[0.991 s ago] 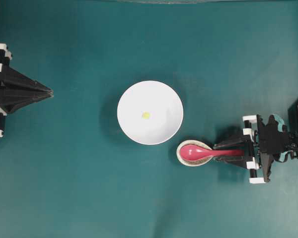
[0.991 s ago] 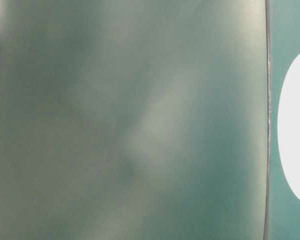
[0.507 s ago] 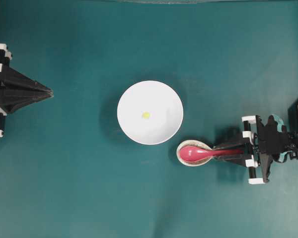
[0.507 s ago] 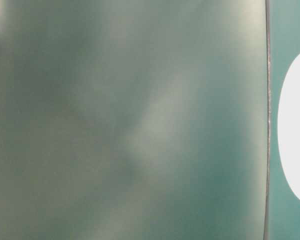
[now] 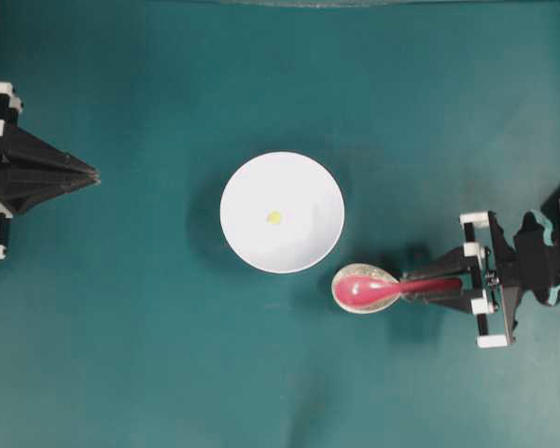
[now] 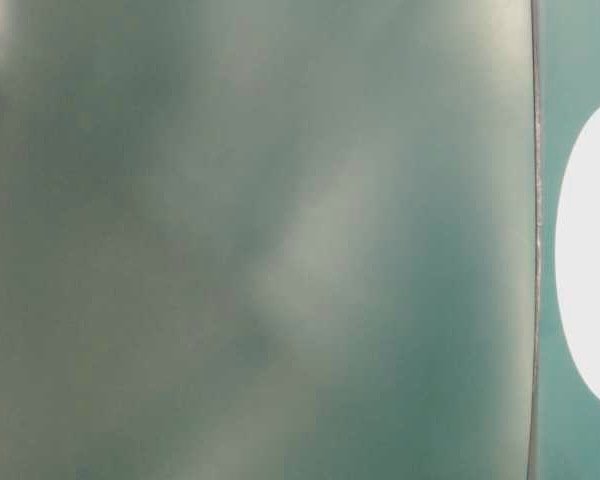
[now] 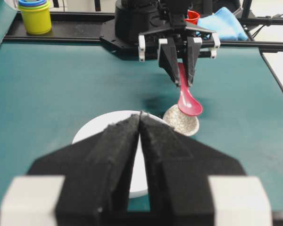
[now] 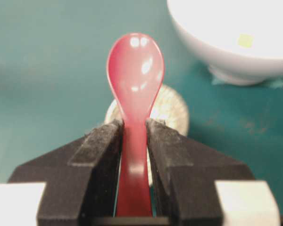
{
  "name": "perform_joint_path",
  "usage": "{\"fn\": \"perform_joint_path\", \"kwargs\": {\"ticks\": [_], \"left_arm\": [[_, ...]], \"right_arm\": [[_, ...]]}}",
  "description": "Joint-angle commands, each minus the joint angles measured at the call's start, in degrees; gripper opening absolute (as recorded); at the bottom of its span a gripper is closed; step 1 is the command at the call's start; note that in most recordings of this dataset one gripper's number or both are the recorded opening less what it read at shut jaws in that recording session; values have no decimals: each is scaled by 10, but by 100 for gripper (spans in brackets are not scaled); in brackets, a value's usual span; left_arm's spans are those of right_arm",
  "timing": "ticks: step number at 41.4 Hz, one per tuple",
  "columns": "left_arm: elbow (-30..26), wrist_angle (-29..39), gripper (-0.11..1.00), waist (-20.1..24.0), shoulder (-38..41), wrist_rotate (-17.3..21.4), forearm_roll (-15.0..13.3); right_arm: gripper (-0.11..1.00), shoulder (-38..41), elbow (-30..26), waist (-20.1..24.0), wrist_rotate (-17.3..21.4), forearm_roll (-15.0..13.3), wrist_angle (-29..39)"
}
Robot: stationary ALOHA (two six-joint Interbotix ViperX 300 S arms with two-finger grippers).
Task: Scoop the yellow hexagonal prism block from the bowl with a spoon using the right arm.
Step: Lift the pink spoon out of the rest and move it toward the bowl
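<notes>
Right gripper [image 8: 134, 136] clamping the spoon [image 8: 135, 80] handle, scoop hanging over the spoon rest [image 8: 172, 110], beside the bowl [image 8: 226, 52]

Table-level view a blurred grey-green haze; bowl [image 6: 592, 250] cut off at right edge

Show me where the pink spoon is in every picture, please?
Overhead view: the spoon lies lower right, its scoop over the speckled spoon rest, its handle in the right gripper.
Table-level view: not in it; mostly blur.
Left wrist view: upper middle, hanging from the right gripper.
Right wrist view: centre, pinched between the black fingers.
Shared landmark: the white bowl, beside the spoon in each view that shows it.
</notes>
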Motion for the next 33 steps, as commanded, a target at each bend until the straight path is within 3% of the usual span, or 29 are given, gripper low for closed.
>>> {"fn": "perform_joint_path", "kwargs": {"ticks": [1,10,19,33], "left_arm": [[-13,-3,11,-2,2,2,2],[-13,-3,11,-1,1,2,2],[-13,-3,11,-1,1,2,2],[-13,-3,11,-1,1,2,1]], "right_arm": [[25,-50,-12,-18,-23,1,45],[25,-153,-54,-88,-98,1,218],[25,-219,-110,-170,-150,1,360],[25,-235,-193,-284,-163,-1,535]]}}
